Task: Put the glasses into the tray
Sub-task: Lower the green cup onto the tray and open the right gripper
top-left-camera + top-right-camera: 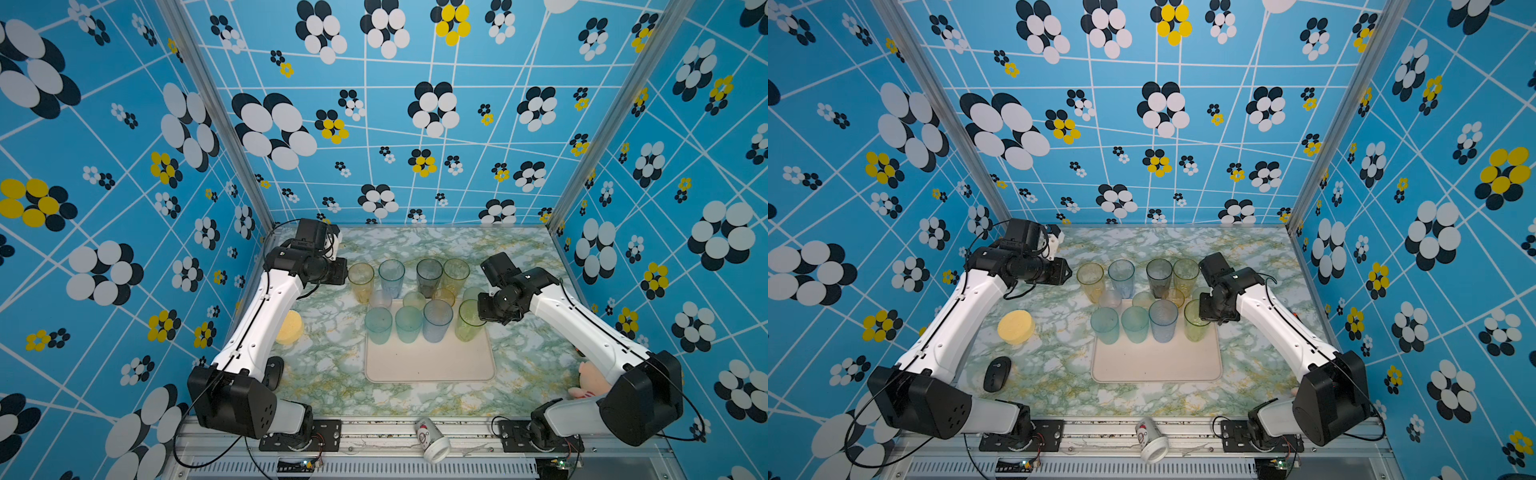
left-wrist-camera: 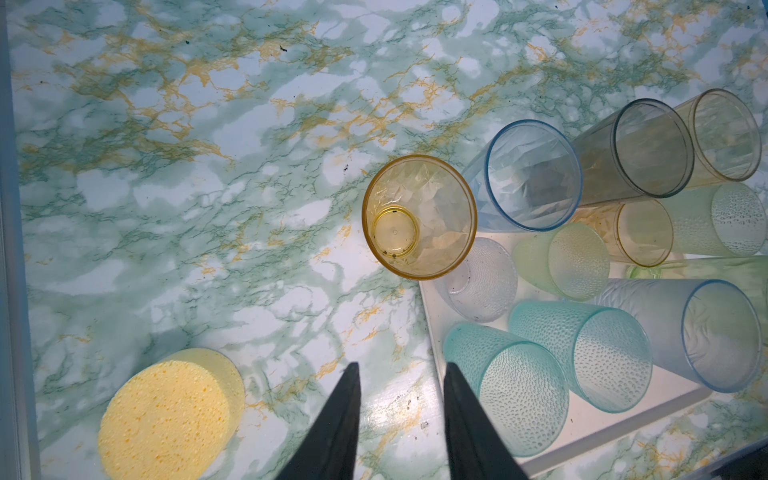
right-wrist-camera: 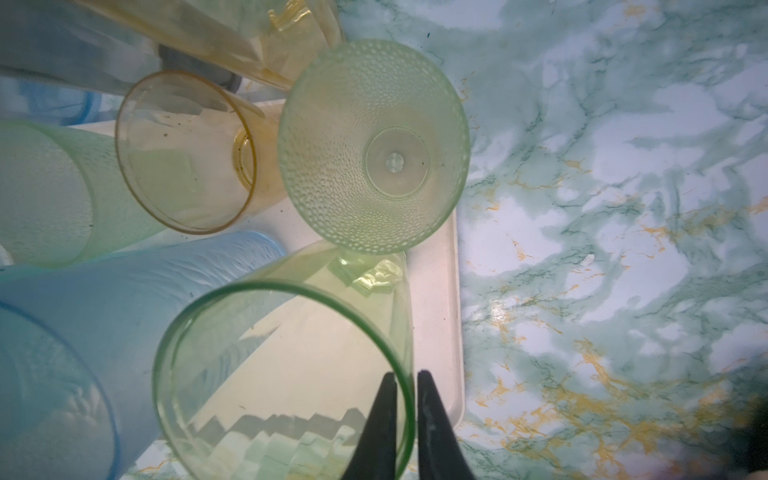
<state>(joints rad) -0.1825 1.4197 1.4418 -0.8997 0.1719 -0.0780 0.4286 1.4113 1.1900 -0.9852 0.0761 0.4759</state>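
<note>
The cream-pink tray (image 1: 430, 365) lies mid-table. On its far half stand two teal glasses (image 1: 378, 325), a blue one (image 1: 437, 321) and a tall green glass (image 1: 469, 326), with short glasses (image 1: 414, 299) behind them. A tall amber glass (image 1: 360, 282), a pale blue one (image 1: 391, 277), a smoky one (image 1: 429, 276) and a yellow-green one (image 1: 456, 275) stand on the table beyond the tray. My right gripper (image 3: 407, 374) has one finger inside and one outside the green glass's rim (image 3: 286, 286), opening narrowly around the wall. My left gripper (image 2: 402, 365) hangs open and empty over the table beside the tray's corner.
A pale-yellow round sponge (image 1: 289, 327) sits left of the tray, partly under the left arm. A black mouse (image 1: 997, 374) lies nearer the front left. A white paper cup (image 1: 432, 440) lies on the front rail. A pink plush toy (image 1: 590, 380) sits under the right arm.
</note>
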